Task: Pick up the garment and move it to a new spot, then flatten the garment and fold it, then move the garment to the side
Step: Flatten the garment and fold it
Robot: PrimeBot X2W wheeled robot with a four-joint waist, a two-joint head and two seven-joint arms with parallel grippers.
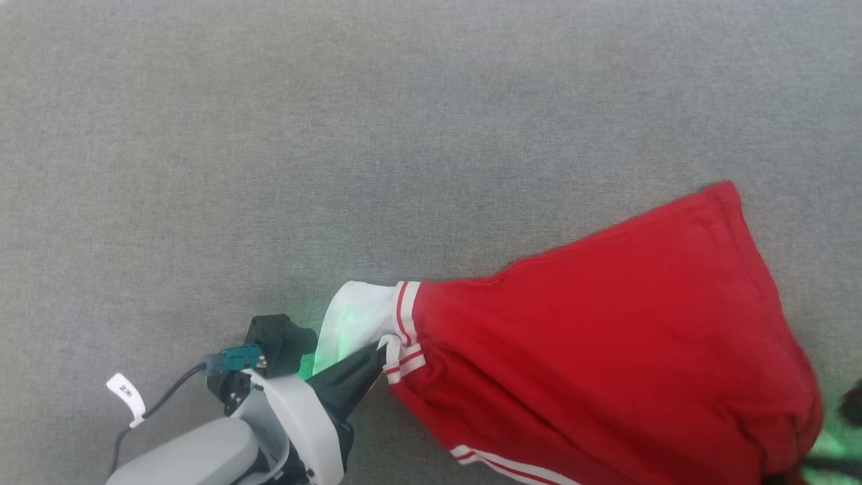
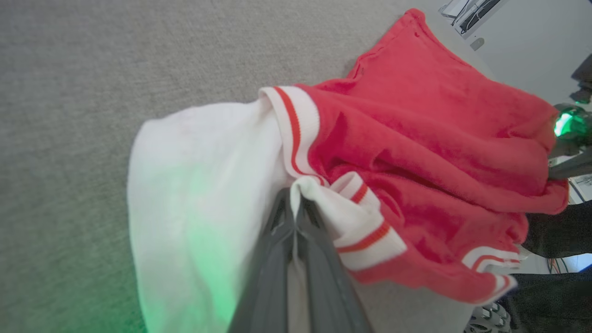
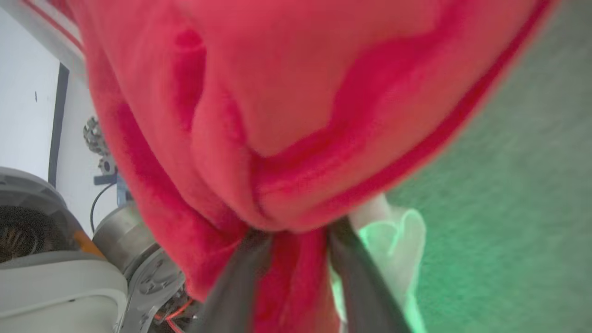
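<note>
The garment [image 1: 606, 337] is a red jersey with a white panel [image 1: 353, 316] and red-and-white striped trim. It lies bunched on the grey surface at the lower right of the head view. My left gripper [image 1: 382, 345] is shut on the white edge by the striped trim [image 2: 365, 236]; in the left wrist view its fingers [image 2: 293, 194] meet on the cloth. In the right wrist view my right gripper [image 3: 296, 231] has its fingers parted, with red fabric [image 3: 296, 92] draped over the tips and lying in the gap. The numerals are hidden.
Grey felt-like table surface [image 1: 337, 135] spreads wide to the left and far side of the jersey. In the left wrist view the table's edge [image 2: 462, 51] runs just past the jersey's far corner. Robot base parts [image 3: 55, 286] show below the right gripper.
</note>
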